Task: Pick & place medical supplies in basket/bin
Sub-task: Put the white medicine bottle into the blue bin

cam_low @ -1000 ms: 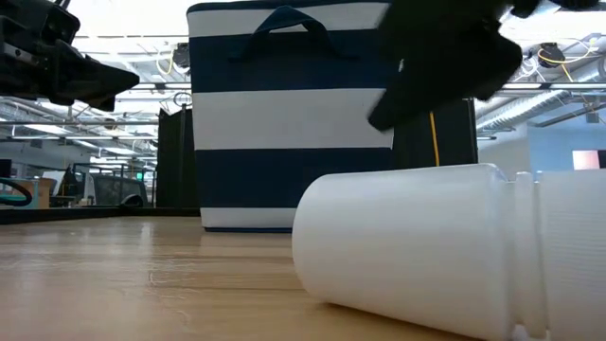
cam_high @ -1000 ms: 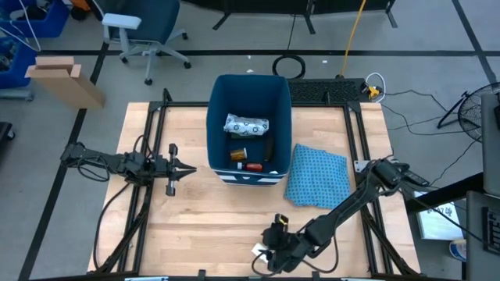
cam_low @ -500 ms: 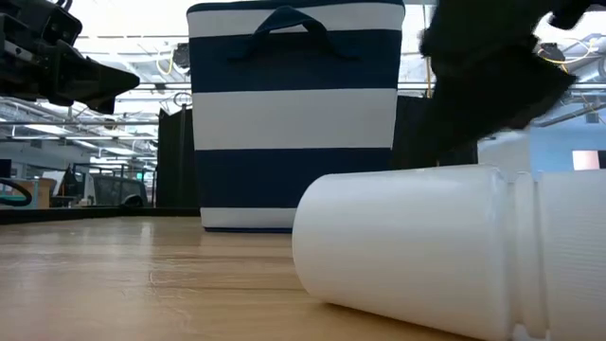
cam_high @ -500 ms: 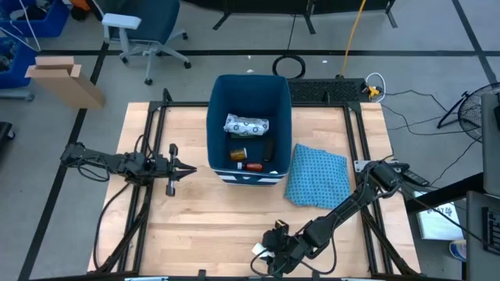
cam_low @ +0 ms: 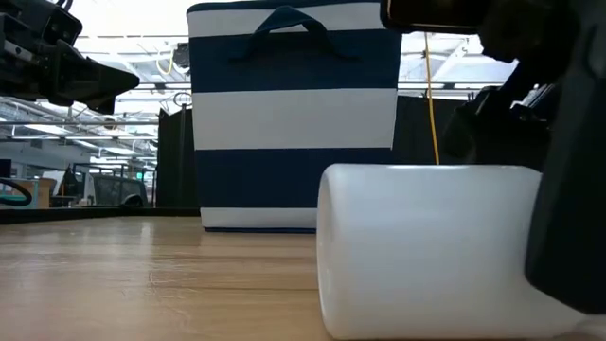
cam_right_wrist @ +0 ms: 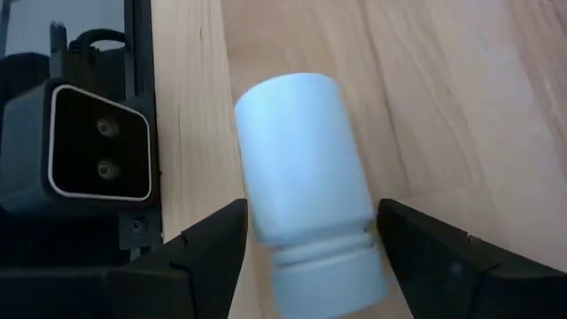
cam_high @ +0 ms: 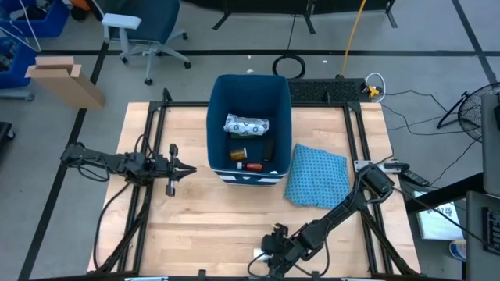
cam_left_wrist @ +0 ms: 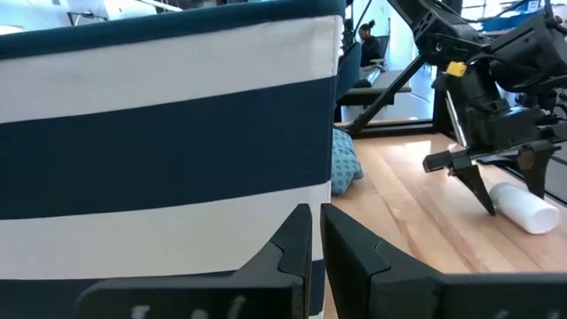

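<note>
A white bottle [cam_right_wrist: 306,195] lies on its side on the wood near the table's near edge [cam_high: 260,251], and it fills the low view [cam_low: 417,251]. My right gripper [cam_right_wrist: 312,213] is open and low over it, one finger on each side of its cap end [cam_high: 271,254]. The dark-blue bin [cam_high: 248,94] stands at the table's far middle. It holds a white speckled packet [cam_high: 247,124], an orange bottle [cam_high: 238,154] and a red-white tube [cam_high: 251,165]. My left gripper [cam_left_wrist: 314,235] is shut and hovers left of the bin [cam_high: 183,168]. My right gripper comes at the white bottle slanting down from the table's right, its fingers [cam_right_wrist: 217,235] along the bottle on both sides of the neck [cam_right_wrist: 328,252]. The gaps are very thin, and I cannot tell whether the fingers touch. The bottle lies flat on the table.
A blue patterned cloth [cam_high: 316,176] lies right of the bin. A black camera box [cam_right_wrist: 93,146] sits at the near edge, close beside the bottle. Bare wood [cam_high: 195,218] spreads between the bin and the near edge. Black frame rails [cam_high: 148,156] run along both sides.
My right gripper has moved down and toward the near edge, settling around the white bottle. In the low view it now covers the bottle's cap end. The bottle has turned a little on the table.
</note>
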You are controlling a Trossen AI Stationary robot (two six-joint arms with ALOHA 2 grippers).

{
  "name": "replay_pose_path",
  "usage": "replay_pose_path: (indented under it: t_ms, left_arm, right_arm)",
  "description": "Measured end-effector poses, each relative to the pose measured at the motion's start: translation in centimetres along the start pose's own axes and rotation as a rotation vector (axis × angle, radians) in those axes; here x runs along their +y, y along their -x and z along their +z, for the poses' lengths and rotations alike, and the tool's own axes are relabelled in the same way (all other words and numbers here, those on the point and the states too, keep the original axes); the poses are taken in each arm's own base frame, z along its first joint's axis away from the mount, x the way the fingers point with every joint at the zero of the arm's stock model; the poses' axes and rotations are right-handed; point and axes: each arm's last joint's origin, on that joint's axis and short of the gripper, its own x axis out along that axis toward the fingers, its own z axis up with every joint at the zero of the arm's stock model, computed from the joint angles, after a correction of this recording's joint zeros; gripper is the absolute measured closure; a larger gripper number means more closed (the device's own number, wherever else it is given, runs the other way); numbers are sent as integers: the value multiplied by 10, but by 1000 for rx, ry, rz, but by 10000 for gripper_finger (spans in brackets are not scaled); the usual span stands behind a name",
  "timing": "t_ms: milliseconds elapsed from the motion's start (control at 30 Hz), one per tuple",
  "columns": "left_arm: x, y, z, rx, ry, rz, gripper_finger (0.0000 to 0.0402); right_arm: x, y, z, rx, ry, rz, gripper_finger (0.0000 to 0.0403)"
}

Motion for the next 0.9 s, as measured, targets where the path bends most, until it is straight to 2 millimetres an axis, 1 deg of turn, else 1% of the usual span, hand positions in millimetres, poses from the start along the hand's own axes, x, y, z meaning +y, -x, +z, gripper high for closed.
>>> replay_pose_path:
  t_ms: [100, 300, 433, 533, 633, 733, 800, 900]
  left_arm:
    - [0, 0, 0, 0, -3, 0, 369]
    - [0, 0, 0, 1, -4, 1, 369]
    - [0, 0, 0, 1, -4, 0, 369]
    - [0, 0, 0, 1, -4, 1, 369]
    - [0, 0, 0, 1, -5, 1, 369]
    - [0, 0, 0, 2, -5, 1, 369]
    - [0, 0, 0, 2, -4, 1, 369]
    - [0, 0, 0, 2, 4, 1, 369]
  right_arm:
    - [-4, -1, 3, 41, 2, 18, 173]
    - [-8, -2, 8, 60, 57, 32, 241]
    - [-9, -1, 11, 54, 79, 42, 242]
    - [-10, 5, 16, 40, 96, 41, 238]
    - [-9, 18, 26, -13, 109, 46, 220]
    - [-5, 38, 38, -74, 156, 64, 217]
    - [-2, 55, 45, -123, 202, 77, 225]
    - [2, 87, 58, -213, 281, 96, 237]
